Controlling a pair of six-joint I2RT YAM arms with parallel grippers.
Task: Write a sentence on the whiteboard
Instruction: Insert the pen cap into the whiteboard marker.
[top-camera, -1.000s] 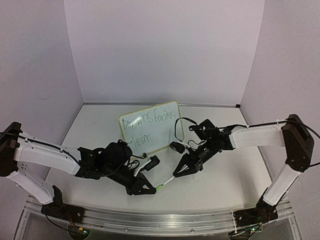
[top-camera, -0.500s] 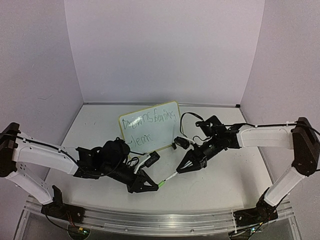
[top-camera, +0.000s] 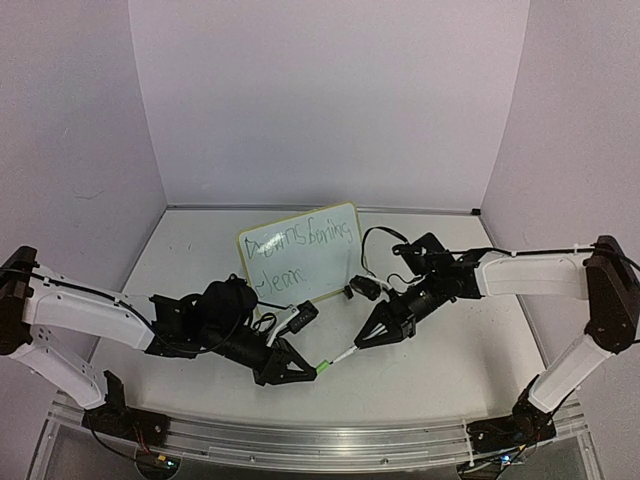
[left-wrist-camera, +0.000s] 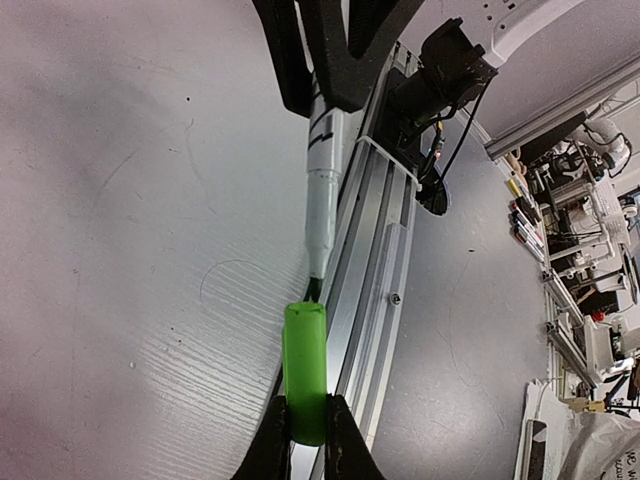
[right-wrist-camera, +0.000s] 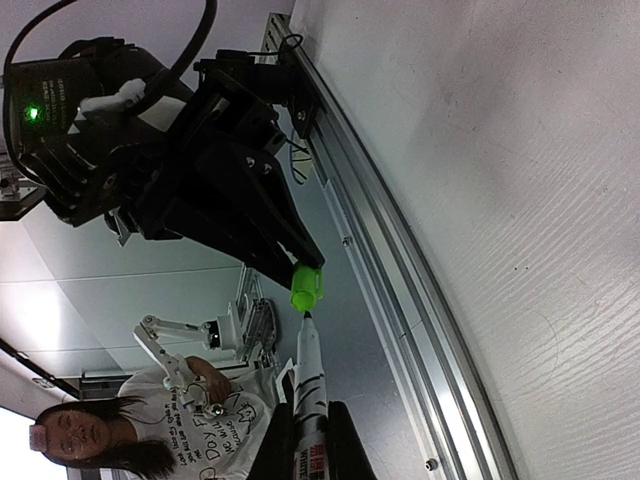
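Evidently recapping: your left gripper clamps cap, right gripper clamps marker, tip lined up, near table's front edge.

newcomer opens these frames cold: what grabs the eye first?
Front and centre over the white table, the left gripper, shut on a bright green plastic marker cap, faces the right gripper, shut on a slim white marker whose tip sits at the cap's mouth. Behind them stands the small cream-framed whiteboard with a green handwritten sentence in two lines.
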